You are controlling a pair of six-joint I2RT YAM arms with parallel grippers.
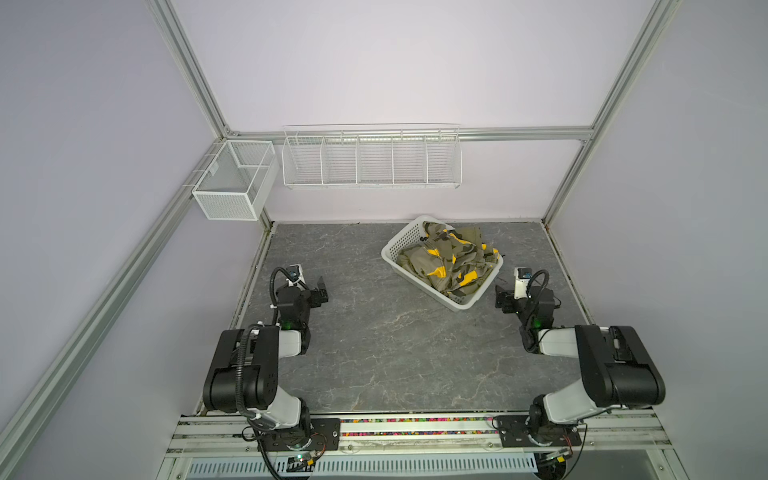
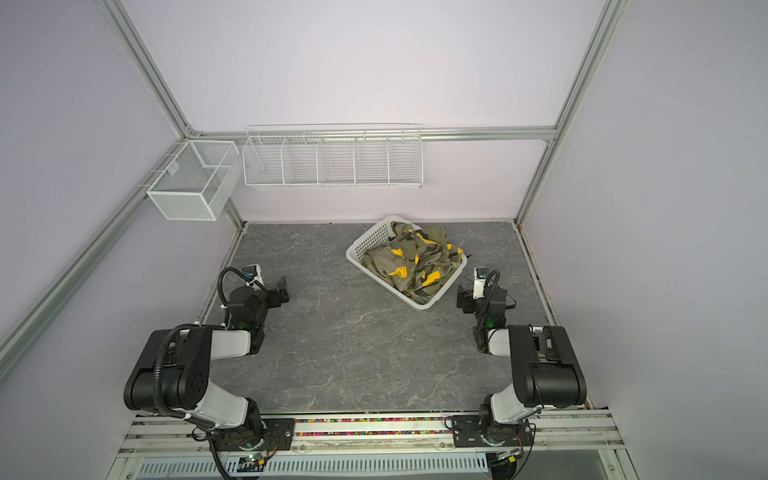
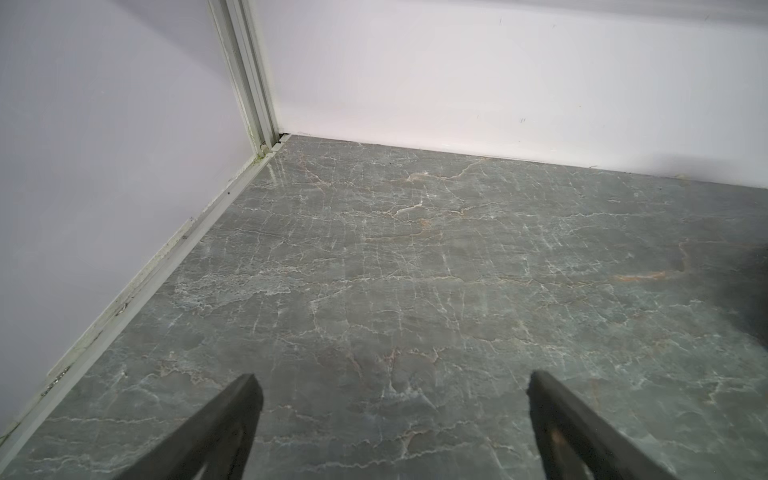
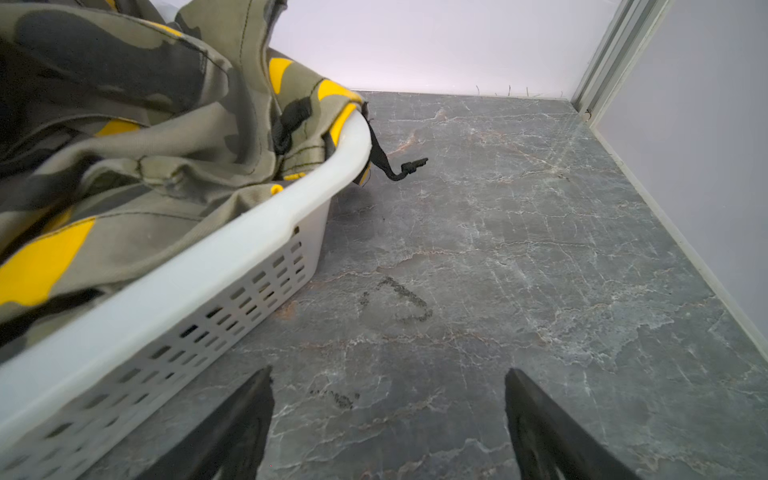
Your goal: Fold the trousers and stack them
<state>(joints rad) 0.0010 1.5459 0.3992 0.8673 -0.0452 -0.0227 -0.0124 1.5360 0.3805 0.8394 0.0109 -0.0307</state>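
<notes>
While the trousers [image 1: 446, 259] [image 2: 411, 259] lie crumpled in a heap inside the white slotted basket [image 1: 469, 300] [image 2: 424, 305], both arms hover low over the grey marbled bench [image 1: 374, 353], one at each side. The basket sits toward the far right part of the bench, turned at an angle to the back wall. The cloth fills it and rises above the rim, showing olive, khaki, black and bright yellow patches.

The left gripper [image 1: 320, 291] [image 2: 282, 289] is well apart from the basket, near the left edge of the bench. In the left wrist view the left gripper [image 3: 390, 382] has its jaws spread wide, with only bare bench [image 3: 415, 270] between them.

The right gripper [image 1: 503, 297] [image 2: 463, 297] is just beside the basket's right corner. In the right wrist view the right gripper [image 4: 388, 376] also has its jaws apart and holds nothing. The basket wall [image 4: 249, 257] runs close alongside it, and the trousers [image 4: 124, 145] bulge over the rim. A black drawstring [image 4: 399, 170] hangs out over the basket's far corner.

On the back wall hang a white wire rack [image 1: 372, 160] with dividers and, at the left corner, a white mesh box [image 1: 232, 183].
</notes>
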